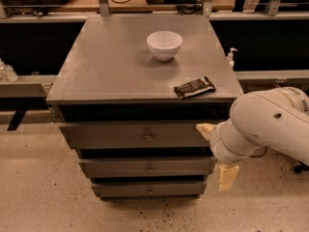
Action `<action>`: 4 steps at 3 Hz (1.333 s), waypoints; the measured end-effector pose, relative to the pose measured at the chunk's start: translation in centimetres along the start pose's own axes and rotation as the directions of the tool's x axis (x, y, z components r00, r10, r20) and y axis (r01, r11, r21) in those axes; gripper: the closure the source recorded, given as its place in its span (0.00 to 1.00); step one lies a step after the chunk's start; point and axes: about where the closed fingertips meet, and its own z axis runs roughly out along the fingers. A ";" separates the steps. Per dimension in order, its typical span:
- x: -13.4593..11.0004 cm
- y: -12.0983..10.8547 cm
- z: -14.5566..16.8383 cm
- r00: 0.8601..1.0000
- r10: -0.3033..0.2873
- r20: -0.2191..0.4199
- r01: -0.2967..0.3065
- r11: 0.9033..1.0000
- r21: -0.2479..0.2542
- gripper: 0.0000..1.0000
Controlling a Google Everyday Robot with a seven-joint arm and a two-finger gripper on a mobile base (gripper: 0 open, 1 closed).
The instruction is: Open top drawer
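Note:
The top drawer [111, 135] is the widest grey front under the cabinet top, with a small metal knob [147, 136] at its centre. None of its inside shows. My gripper [216, 153] is at the right end of that drawer front, right of the knob and apart from it. It is open. The upper cream fingertip [204, 128] lies over the drawer front's right end. The lower fingertip [227, 177] hangs beside the middle drawer [120, 167]. My white arm [270, 122] comes in from the right.
A white bowl [164, 44] and a dark snack bar [194, 87] lie on the grey cabinet top [106, 66]. The bottom drawer [125, 189] sits lowest. A small pump bottle [231, 57] stands behind at right. Speckled floor lies around the cabinet.

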 end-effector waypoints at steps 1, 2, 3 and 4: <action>0.1 -1.0 1.7 0.994 -0.109 0.012 0.109 0.993 0.036 0.00; 0.1 -1.0 1.7 0.994 -0.109 0.011 0.109 0.993 0.036 0.00; -0.6 -1.1 3.0 0.991 -0.127 0.052 0.124 0.991 0.044 0.00; -0.8 -1.9 4.4 0.985 -0.144 0.092 0.138 0.988 0.063 0.00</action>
